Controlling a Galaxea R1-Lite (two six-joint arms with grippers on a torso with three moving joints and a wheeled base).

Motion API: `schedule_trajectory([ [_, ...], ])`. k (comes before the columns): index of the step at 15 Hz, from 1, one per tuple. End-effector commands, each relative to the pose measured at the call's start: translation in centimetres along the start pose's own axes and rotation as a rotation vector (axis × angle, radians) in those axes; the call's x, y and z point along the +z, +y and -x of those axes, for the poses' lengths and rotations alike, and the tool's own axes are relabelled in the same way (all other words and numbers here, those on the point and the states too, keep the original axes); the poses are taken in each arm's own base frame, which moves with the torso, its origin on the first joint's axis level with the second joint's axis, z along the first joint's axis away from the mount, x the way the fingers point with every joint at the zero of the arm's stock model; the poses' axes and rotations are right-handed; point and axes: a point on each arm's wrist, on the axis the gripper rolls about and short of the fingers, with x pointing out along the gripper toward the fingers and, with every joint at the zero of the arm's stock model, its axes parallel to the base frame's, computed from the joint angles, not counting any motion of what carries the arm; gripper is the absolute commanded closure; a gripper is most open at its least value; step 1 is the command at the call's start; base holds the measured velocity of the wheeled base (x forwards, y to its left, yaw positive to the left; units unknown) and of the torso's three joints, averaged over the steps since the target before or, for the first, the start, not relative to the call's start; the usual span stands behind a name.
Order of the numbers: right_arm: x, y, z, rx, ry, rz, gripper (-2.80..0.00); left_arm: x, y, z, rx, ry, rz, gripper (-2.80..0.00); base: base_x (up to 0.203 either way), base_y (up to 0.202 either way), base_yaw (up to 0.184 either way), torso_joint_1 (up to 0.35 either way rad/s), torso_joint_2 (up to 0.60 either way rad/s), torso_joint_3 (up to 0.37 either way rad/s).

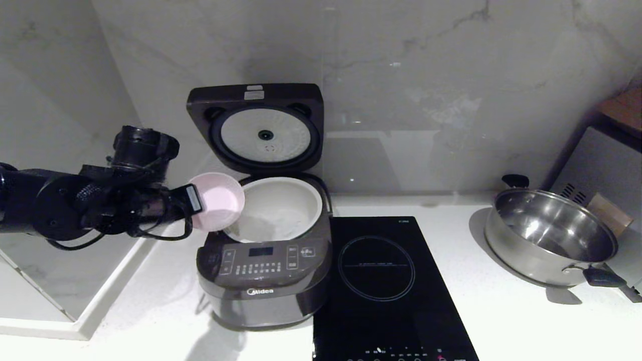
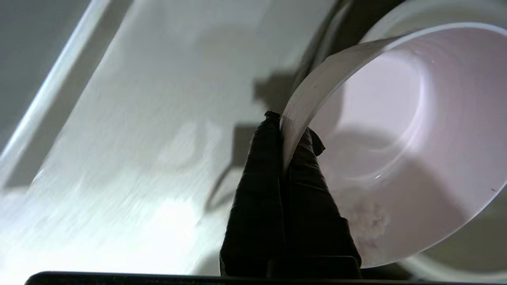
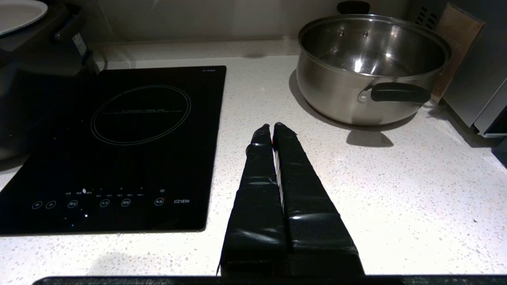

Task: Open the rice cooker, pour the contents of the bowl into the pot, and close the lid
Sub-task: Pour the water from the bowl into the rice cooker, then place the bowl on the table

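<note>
1. We see the rounded-square dark grey-brown rice cooker [image 1: 263, 271] standing on the white speckled counter [image 1: 501, 321], just left of the flat black induction hob [image 1: 386, 291].
2. Its hinged dark lid [image 1: 256, 128] stands upright against the grey marbled wall, with the white dimpled disc on its underside facing us.
3. The round cream-white inner pot [image 1: 278, 208] sits in the cooker's body, uncovered.
4. Our left gripper [image 1: 193, 199] reaches in from the left at the level of the pot's rim, its black fingers [image 2: 261, 190] clamped together on the rim of the small pale pink bowl [image 1: 218, 200].
5. The bowl is tipped on its side, its mouth turned toward the pot and overlapping the pot's left edge.
6. In the left wrist view a small patch of whitish contents [image 2: 370, 221] clings to the bowl's inner wall near the rim.
7. Our right gripper [image 3: 272, 128] hovers over the bare counter between the hob and the shiny steel pan with black handles [image 3: 370, 67]; its two fingers are pressed together and hold nothing.
</note>
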Motion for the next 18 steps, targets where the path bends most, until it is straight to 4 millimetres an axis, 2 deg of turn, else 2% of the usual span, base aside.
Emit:
schedule_trajectory([
  [1,0.0,0.0,0.0,0.000,0.000,0.000,0.00,0.4,1.9,0.3,0.069,0.100,0.003,0.00,0.000,0.000,0.000,0.000,0.00,0.000],
  [5,0.0,0.0,0.0,0.000,0.000,0.000,0.00,2.6,6.7,1.4,0.113,0.163,0.064,0.00,0.000,0.000,0.000,0.000,0.00,0.000],
  [9,0.0,0.0,0.0,0.000,0.000,0.000,0.00,2.6,10.2,2.8,0.110,0.259,0.104,0.00,0.000,0.000,0.000,0.000,0.00,0.000],
  [12,0.0,0.0,0.0,0.000,0.000,0.000,0.00,-0.6,12.2,3.8,0.119,0.390,0.044,0.00,0.000,0.000,0.000,0.000,0.00,0.000],
  [16,0.0,0.0,0.0,0.000,0.000,0.000,0.00,-5.5,15.8,5.5,0.151,0.536,-0.053,0.00,0.000,0.000,0.000,0.000,0.00,0.000],
  [18,0.0,0.0,0.0,0.000,0.000,0.000,0.00,-6.8,17.6,5.7,0.188,0.584,-0.023,0.00,0.000,0.000,0.000,0.000,0.00,0.000],
])
